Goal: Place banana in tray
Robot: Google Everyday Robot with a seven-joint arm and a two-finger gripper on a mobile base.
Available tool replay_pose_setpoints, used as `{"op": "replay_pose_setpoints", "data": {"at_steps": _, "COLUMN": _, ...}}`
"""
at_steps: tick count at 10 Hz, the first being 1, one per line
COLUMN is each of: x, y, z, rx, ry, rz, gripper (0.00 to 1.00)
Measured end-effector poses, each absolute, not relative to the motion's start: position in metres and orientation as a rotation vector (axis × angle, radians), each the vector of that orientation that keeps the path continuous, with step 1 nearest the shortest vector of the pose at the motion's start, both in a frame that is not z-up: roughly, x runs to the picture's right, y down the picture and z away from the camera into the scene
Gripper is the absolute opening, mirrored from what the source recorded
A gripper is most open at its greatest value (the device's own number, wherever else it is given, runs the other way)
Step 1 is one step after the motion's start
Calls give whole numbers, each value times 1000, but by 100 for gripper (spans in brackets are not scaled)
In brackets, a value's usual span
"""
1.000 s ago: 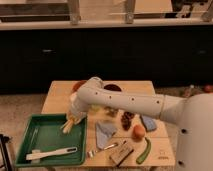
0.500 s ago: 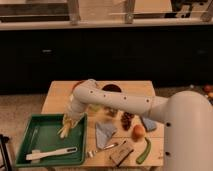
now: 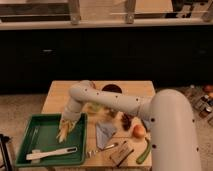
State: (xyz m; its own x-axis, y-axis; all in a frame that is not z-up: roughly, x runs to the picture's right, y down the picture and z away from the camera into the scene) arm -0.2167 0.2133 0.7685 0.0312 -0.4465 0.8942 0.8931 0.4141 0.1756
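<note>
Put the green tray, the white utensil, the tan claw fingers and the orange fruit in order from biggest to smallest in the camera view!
1. green tray
2. white utensil
3. tan claw fingers, over the tray
4. orange fruit

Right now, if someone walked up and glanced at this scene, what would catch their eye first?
The big white robot arm sweeps from the right across the wooden table, its gripper down over the right side of the green tray. The gripper's tan fingers point down at the tray, with a white utensil lying near the tray's front edge. Right of the tray, an orange fruit and a green vegetable stand out.
</note>
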Motion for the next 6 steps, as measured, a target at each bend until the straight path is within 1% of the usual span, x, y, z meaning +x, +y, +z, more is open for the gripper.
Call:
{"op": "replay_pose_setpoints", "data": {"at_steps": 1, "x": -217, "y": 214, "z": 768, "rx": -505, "ry": -1123, "rz": -1121, "gripper": 17}}
{"op": "replay_pose_setpoints", "data": {"at_steps": 5, "x": -218, "y": 217, "z": 764, "rx": -493, "ry": -1163, "rz": -1178, "gripper": 57}}
{"op": "replay_pose_setpoints", "data": {"at_steps": 6, "x": -219, "y": 218, "z": 763, "rx": -491, "ry": -1169, "rz": -1188, "gripper": 65}}
